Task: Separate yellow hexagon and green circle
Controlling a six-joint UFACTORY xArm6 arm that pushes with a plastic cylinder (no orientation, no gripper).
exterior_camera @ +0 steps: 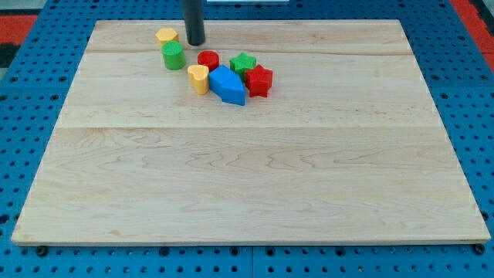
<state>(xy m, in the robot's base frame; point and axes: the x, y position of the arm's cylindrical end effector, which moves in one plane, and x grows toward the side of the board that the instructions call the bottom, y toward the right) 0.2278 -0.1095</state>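
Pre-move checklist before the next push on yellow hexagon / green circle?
1. My tip visible on board: ok.
2. Targets found: yellow hexagon with green circle just below it: ok.
3. Already separated: not ok, they sit touching or nearly so.
4. Tip clear of both: ok, it stands to the view's right of the hexagon.
5. Nearby blocks, red circle and yellow heart, lie near the green circle: cannot tell if a push spares them.
6. Room to push toward the view's left: ok.
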